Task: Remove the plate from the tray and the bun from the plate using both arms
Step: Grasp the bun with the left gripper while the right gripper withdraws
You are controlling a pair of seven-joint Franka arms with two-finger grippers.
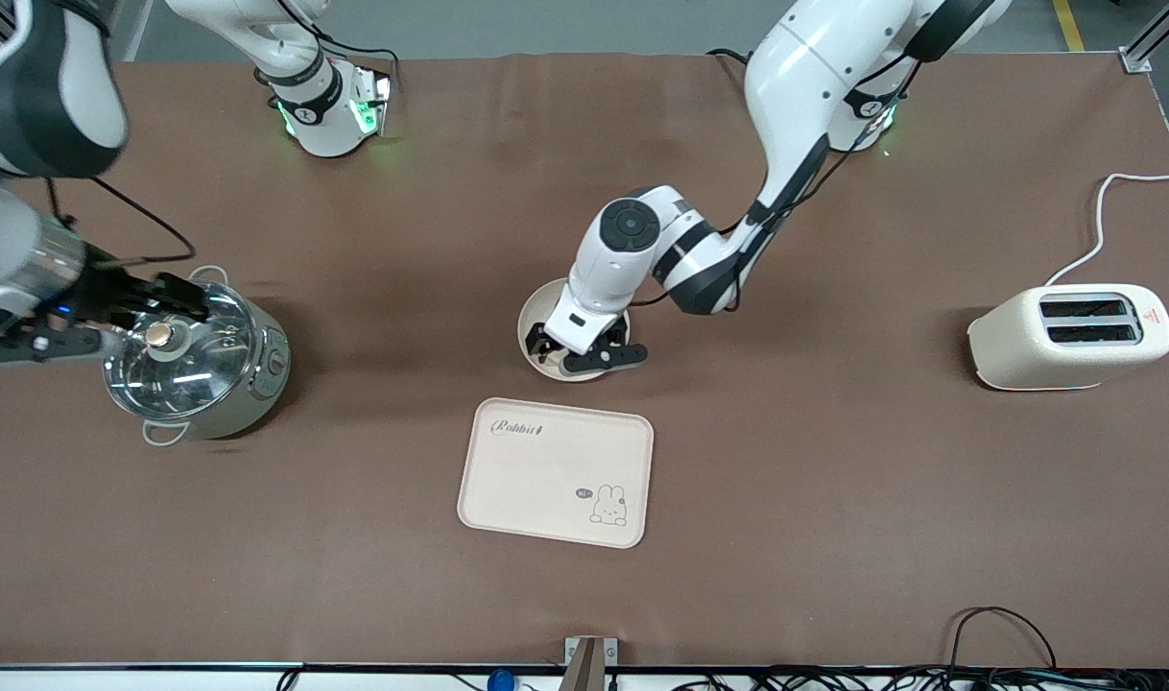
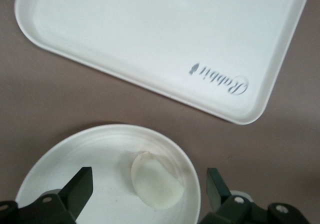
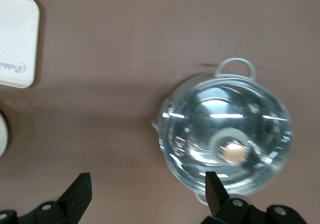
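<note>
The round cream-white plate (image 1: 536, 315) lies on the table mid-table, a little farther from the front camera than the rabbit tray. In the left wrist view the plate (image 2: 95, 159) holds the pale bun (image 2: 156, 180), which lies near its rim. My left gripper (image 1: 577, 353) is open and empty, low over the plate, with its fingers astride the bun and apart from it (image 2: 150, 184). My right gripper (image 1: 124, 321) is open and empty, up in the air over the edge of the glass-lidded pot (image 1: 210, 374) toward the right arm's end; in the right wrist view (image 3: 147, 184) bare table shows between its fingers.
The rectangular cream tray (image 1: 556, 470) with the rabbit drawing lies just nearer the front camera than the plate; it also shows in the left wrist view (image 2: 150, 34). The pot's lid has a copper knob (image 3: 234, 153). A cream toaster (image 1: 1074, 336) with its cord stands toward the left arm's end.
</note>
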